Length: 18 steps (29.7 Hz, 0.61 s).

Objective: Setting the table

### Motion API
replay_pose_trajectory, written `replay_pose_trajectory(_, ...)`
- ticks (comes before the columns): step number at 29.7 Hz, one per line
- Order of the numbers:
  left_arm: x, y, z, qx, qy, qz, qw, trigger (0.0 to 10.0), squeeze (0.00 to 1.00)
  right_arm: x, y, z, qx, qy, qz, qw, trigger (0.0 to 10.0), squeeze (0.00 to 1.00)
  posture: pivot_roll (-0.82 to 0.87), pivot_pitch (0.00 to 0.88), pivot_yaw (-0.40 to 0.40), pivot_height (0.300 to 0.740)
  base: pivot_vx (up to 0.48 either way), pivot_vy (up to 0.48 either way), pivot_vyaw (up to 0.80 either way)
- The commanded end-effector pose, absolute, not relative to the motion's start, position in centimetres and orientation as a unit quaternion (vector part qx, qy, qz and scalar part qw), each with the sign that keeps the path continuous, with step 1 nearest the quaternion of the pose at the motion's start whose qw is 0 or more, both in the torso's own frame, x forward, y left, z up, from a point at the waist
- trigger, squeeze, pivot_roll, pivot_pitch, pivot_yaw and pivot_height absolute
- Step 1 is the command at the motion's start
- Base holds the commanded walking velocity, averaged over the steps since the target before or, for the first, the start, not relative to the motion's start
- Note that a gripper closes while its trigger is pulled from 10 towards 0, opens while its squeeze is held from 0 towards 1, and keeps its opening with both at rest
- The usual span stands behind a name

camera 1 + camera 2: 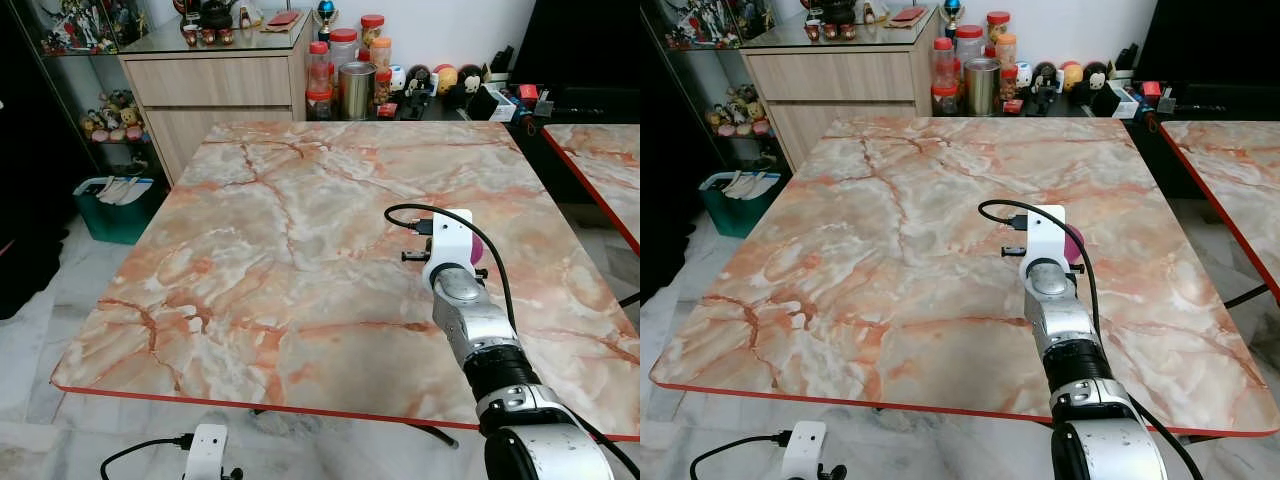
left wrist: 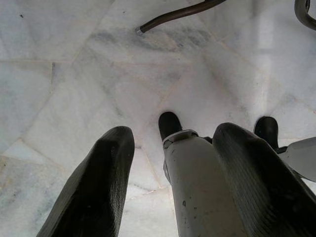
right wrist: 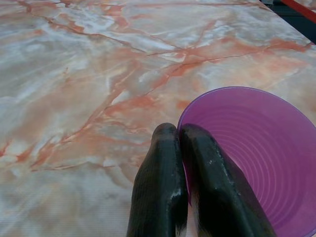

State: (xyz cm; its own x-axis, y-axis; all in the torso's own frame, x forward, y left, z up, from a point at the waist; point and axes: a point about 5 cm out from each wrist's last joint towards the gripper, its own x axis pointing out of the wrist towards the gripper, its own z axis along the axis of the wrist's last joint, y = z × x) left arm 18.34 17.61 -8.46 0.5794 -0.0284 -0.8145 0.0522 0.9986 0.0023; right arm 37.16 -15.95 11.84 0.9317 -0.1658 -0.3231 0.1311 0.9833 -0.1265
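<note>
Purple cup (image 3: 256, 158) hangs over the marble bench (image 1: 280, 240), its rim pinched between the right gripper (image 3: 180, 136)'s closed jaws, probably for placing; left gripper (image 2: 168, 143) idles open above the floor.

Pink-veined marble table (image 1: 300, 230), red-edged, purple cup (image 3: 256, 153) over its right side

Surface (image 1: 280, 240) wide open left of and ahead of the right claw (image 3: 180, 136).
Only obstacle on it: the purple bowl (image 3: 256, 148) pinched at its rim in that claw. Jars and a tin (image 1: 357, 88) stand past the far edge; a second table (image 1: 600, 160) sits close on the right.
</note>
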Motion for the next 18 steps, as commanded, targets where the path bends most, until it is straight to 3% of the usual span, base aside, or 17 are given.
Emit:
replay_pose_trajectory(1,18.1,18.0,-8.6,0.014,0.466,-0.016,0.884,10.0,0.0,37.0,-15.7,11.4,-0.041,0.176,-0.071,0.981,0.0,0.0,-0.01,0.0,0.032,0.74,0.0,0.0,0.0)
replay_pose_trajectory(8,18.1,18.0,-8.6,0.014,0.465,-0.014,0.885,10.0,0.0,37.1,-15.4,11.8,-0.04,0.161,-0.066,0.984,0.0,0.0,-0.02,0.0,0.028,0.74,0.0,0.0,0.0)
replay_pose_trajectory(9,18.2,18.0,-8.5,0.016,0.463,-0.012,0.886,10.0,0.0,37.2,-15.1,12.5,-0.046,0.133,-0.056,0.989,3.6,0.0,-0.02,0.0,0.028,0.74,0.0,0.0,0.0)
replay_pose_trajectory(10,18.2,18.0,-8.5,0.016,0.463,-0.011,0.886,10.0,0.0,37.2,-14.9,12.9,-0.049,0.115,-0.053,0.991,10.0,0.0,-0.02,0.0,0.028,0.74,0.0,0.0,0.0)
replay_pose_trajectory(18,18.1,18.2,-8.5,0.017,0.46,0.001,0.888,10.0,0.0,36.7,-13.2,14.7,-0.049,0.013,-0.033,0.998,10.0,0.0,-0.02,0.0,0.023,0.74,0.0,0.0,0.0)
